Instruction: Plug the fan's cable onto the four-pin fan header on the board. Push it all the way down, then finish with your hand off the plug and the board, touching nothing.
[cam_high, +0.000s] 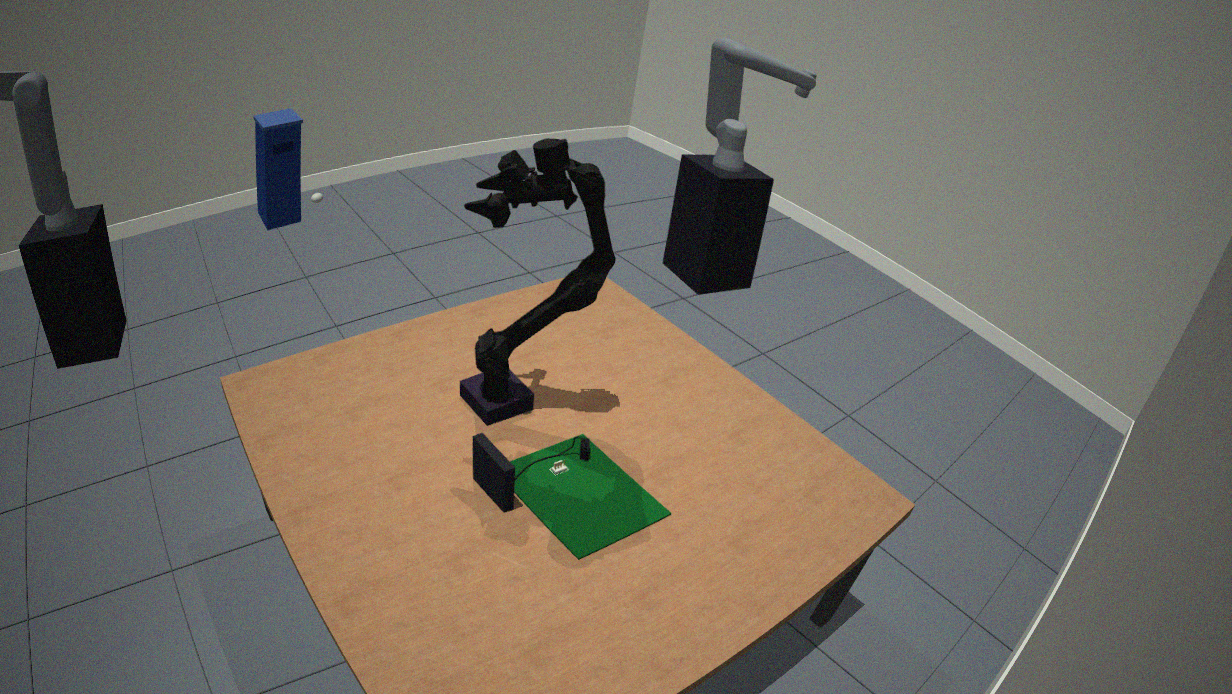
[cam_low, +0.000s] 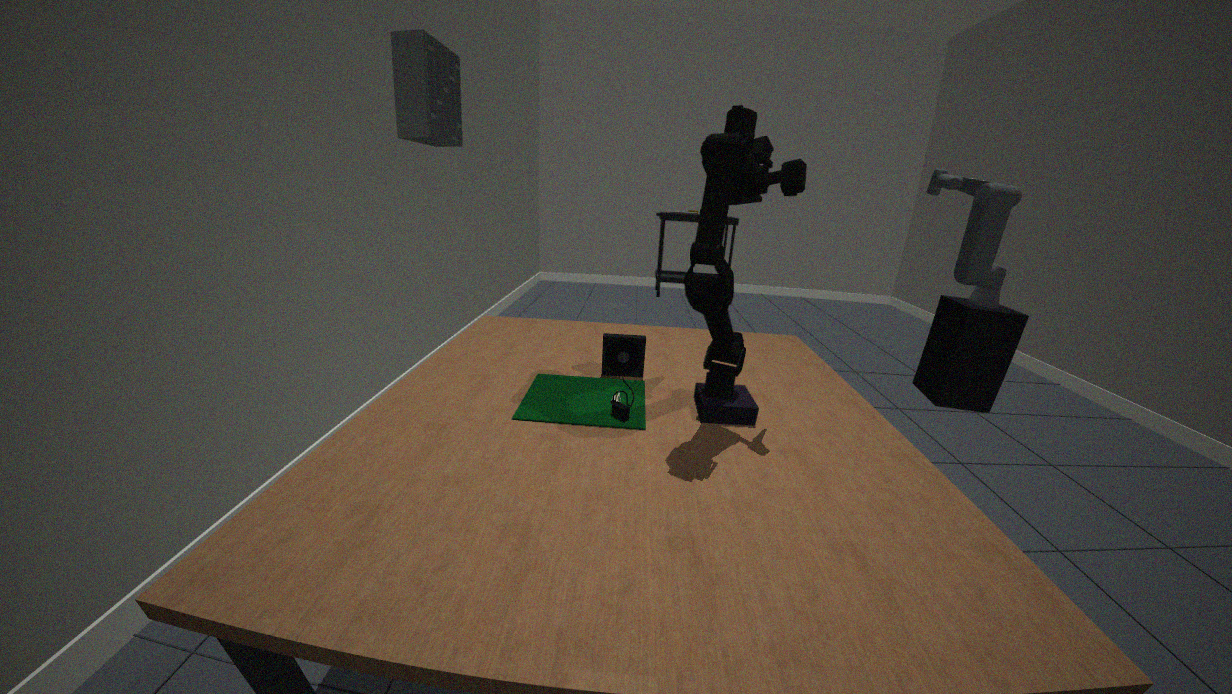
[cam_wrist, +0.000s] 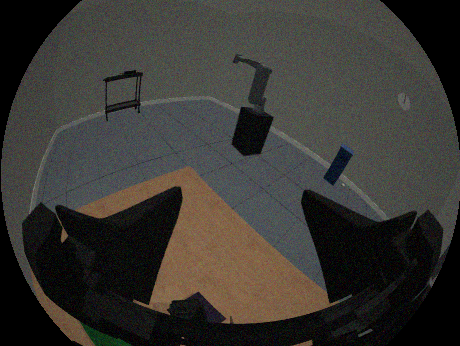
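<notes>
The counter (cam_high: 387, 525) (cam_low: 603, 534) (cam_wrist: 225, 250) is topped with warm brown wood, marked by a fine, streaky grain. On it is laid a thin, flat rectangular board (cam_high: 594, 521) (cam_low: 560, 400) (cam_wrist: 102, 337), coloured an even green. A small white header (cam_high: 558, 469) (cam_low: 616, 397) is set on the board, its pins too small to be counted. Beside one edge of the board, the fan (cam_high: 493, 474) (cam_low: 623, 355) is stood upright: a dark, square, fairly thin block, with a paler round hub seen at the middle of its face. From it a thin black cable (cam_high: 543, 458) (cam_low: 632, 396) is led in a curve over the board to the plug (cam_high: 585, 448) (cam_low: 620, 412), a small, dark, blocky piece found near a corner of the board. The plug is seen apart from the header, so the connection is not made.

The black, angular arm (cam_high: 594, 215) (cam_low: 711, 224) is carried on a squat, dark purple base (cam_high: 487, 415) (cam_low: 745, 412) (cam_wrist: 212, 310). The tool (cam_high: 473, 195) (cam_low: 782, 163) (cam_wrist: 243, 194) is held high above the counter, its tapered, matte black fingers spread wide with nothing between them. The plug is left well below the tool and well apart from it, and is pointed away from by the fingers.
</notes>
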